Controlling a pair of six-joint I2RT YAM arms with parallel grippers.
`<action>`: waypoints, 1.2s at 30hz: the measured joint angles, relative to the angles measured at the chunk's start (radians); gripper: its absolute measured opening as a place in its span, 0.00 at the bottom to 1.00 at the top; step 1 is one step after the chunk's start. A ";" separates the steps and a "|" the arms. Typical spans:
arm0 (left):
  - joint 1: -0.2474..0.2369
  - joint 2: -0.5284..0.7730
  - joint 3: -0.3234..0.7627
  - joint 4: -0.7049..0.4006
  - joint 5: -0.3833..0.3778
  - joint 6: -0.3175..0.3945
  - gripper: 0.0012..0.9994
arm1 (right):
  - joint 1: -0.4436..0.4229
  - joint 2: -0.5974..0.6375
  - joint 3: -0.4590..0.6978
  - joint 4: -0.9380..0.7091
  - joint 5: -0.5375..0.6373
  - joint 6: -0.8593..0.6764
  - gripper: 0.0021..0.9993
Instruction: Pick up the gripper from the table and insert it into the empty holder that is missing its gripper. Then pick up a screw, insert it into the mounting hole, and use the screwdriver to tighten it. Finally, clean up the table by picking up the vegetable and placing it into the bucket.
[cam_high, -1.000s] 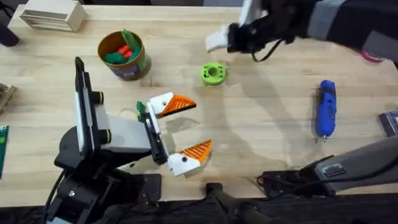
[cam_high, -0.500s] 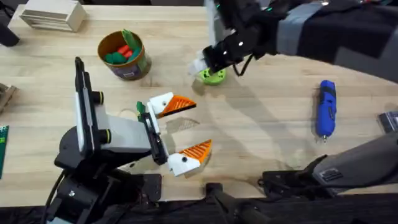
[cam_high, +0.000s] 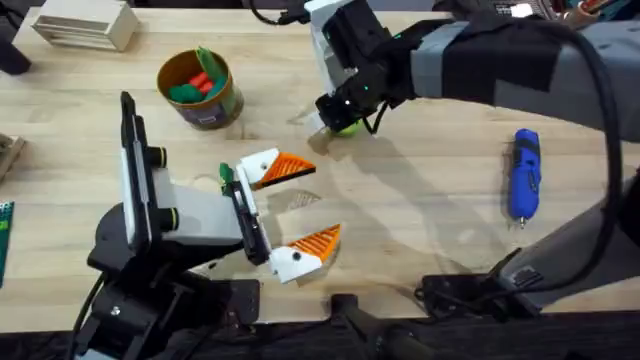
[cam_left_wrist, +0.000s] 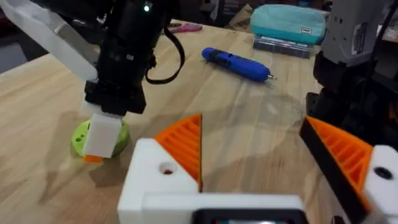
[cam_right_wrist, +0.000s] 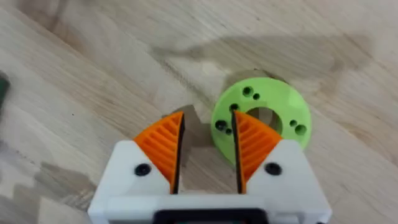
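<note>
The right gripper (cam_right_wrist: 205, 165) hangs low over the worktop (cam_high: 430, 210) with its orange ribbed fingers (cam_right_wrist: 163, 149) a narrow gap apart and nothing between them; one finger sits over the edge of the flat green ring (cam_right_wrist: 264, 118), the other beside it over bare wood. In the overhead view that arm has reached across to the middle of the far side, its gripper (cam_high: 335, 115) just above the ring (cam_high: 345, 126). The left gripper (cam_high: 290, 215) rests nearer the front with its fingers spread wide, also empty, both orange pads seated on their white mounts. The blue screwdriver (cam_high: 524, 172) lies well apart to the right, untouched. The bucket (cam_high: 201, 90) stands at the far left with green and red pieces already inside. I cannot make out a loose orange finger piece or a screw on the worktop. The risk, as I judge it, is that the fingers close on the ring's rim, or push it sliding across the wood, since one pad already overlaps it; a descent from here could also press a fingertip down onto it.
</note>
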 joint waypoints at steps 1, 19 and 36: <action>0.000 0.000 0.000 0.000 0.000 0.000 0.99 | 0.000 0.005 0.000 0.000 0.000 0.000 0.45; 0.000 0.000 0.000 0.000 0.000 0.000 0.99 | -0.005 0.020 0.004 0.005 0.037 -0.004 0.01; 0.000 0.000 0.000 0.000 0.000 0.000 0.99 | -0.005 -0.250 0.071 -0.148 0.021 -0.004 0.00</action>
